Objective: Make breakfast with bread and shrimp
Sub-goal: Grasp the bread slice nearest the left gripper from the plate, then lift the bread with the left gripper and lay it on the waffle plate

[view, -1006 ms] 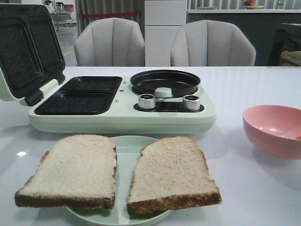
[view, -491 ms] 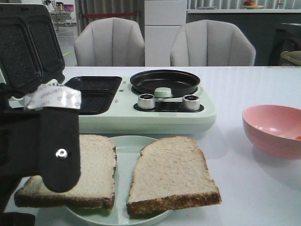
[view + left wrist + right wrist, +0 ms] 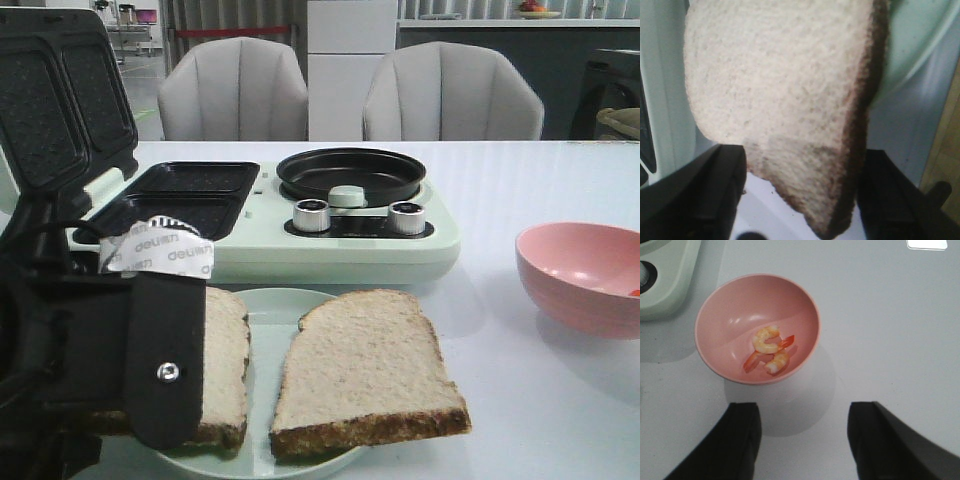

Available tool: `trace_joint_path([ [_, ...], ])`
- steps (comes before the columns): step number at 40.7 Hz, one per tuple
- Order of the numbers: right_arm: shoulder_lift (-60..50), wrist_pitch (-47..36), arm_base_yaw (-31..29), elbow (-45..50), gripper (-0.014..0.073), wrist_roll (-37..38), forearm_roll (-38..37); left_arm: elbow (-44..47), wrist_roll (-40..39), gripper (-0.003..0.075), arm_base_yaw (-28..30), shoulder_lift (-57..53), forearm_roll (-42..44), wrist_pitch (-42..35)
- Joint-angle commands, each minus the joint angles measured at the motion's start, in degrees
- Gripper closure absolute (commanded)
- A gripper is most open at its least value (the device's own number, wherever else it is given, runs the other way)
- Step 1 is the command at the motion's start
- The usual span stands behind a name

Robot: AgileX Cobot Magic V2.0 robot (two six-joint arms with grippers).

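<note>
L gripper (image 3: 800, 200) astride bread (image 3: 785, 100)

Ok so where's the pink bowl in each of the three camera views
Front view: the pink bowl sits on the table at the right edge.
Left wrist view: not in it.
Right wrist view: the bowl is centre-left, holding the shrimp.
Shared landmark: the pale green breakfast maker, its corner at upper left.
</note>
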Motion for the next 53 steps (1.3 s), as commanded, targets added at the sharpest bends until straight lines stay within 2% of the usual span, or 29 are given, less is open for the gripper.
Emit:
trace_joint_path([
  [1,-0.1,-3.2,-0.3,-1.6,0.0096,-0.3,-0.5,-1.3,-1.1,0.0374,-0.5,-1.4,2.1,2.1],
  [6,-0.1,-3.2,-0.3,-1.6,0.0096,-0.3,-0.5,-1.3,-1.1,0.0500,-0.5,-1.4,2.1,2.1],
  [13,-0.1,-3.2,-0.3,-1.6,0.0096,-0.3,-0.5,-1.3,-1.1,0.0620,-0.5,-1.5,1.9,3.0],
  [21,-0.1,-3.2,-0.3,-1.6,0.0096,-0.3,-0.5,-1.3,-1.1,0.0619,-1.9,-4.2,1.8,11.8],
  [29,-0.1,-3.2,-0.3,-1.6,0.0096,-0.3,-0.5,-1.3,-1.1,0.0619,-3.6,-11.7,4.8,18.0],
  [38,-0.1,-3.2,-0.3,-1.6,0.0096,-0.3,-0.5,-1.4,-1.1,0.0619,-2.9,-19.7,17.6,22.0],
  [43,-0.1,-3.2,-0.3,-1.6,0.0096,-0.3,-0.5,-1.4,-1.1,0.0619,1.7,-20.6,27.3,20.8],
  [53,-0.1,-3.2,-0.3,-1.6,0.0096,-0.3,-0.5,-9.6,-2.5,0.0621,16.6,-17.8,27.3,4.6],
])
